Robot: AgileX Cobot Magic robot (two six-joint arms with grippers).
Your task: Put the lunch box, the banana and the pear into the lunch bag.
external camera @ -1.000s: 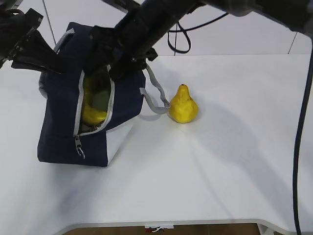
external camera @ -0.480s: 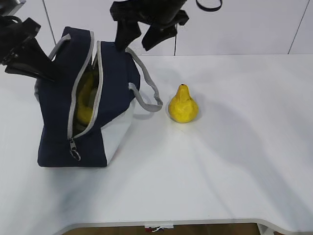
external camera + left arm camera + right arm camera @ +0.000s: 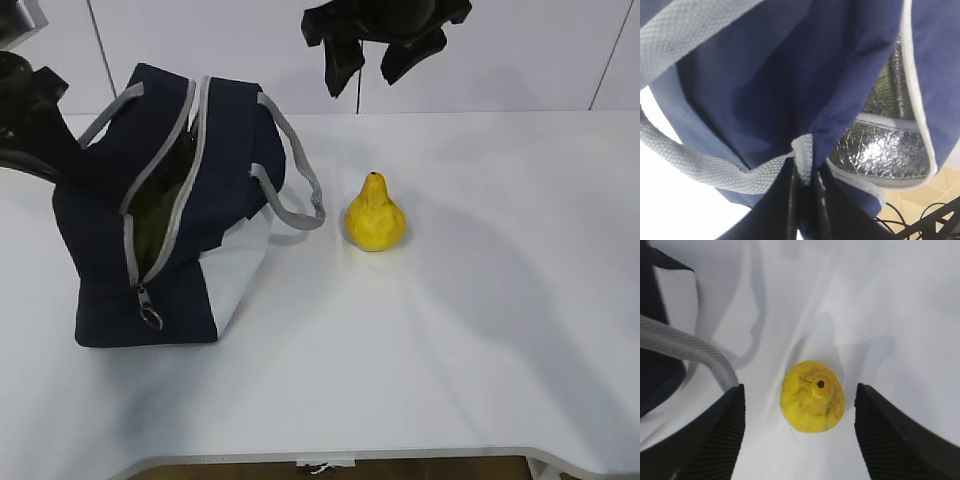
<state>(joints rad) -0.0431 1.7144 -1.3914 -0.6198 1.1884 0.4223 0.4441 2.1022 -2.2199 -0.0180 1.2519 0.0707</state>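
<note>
My right gripper (image 3: 800,432) hangs spread wide, the pear (image 3: 812,402) upright on the table directly below, stem up. My left gripper (image 3: 802,192) pinches the lunch bag (image 3: 165,220) by its rim, on the side away from the pear.

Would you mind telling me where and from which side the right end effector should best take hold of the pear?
Probably from straight above, closing on the wide lower body. The pear stands upright on the table, stem up, and the open right end effector is still well above it. The bag handle lies left, so descend vertically.
</note>
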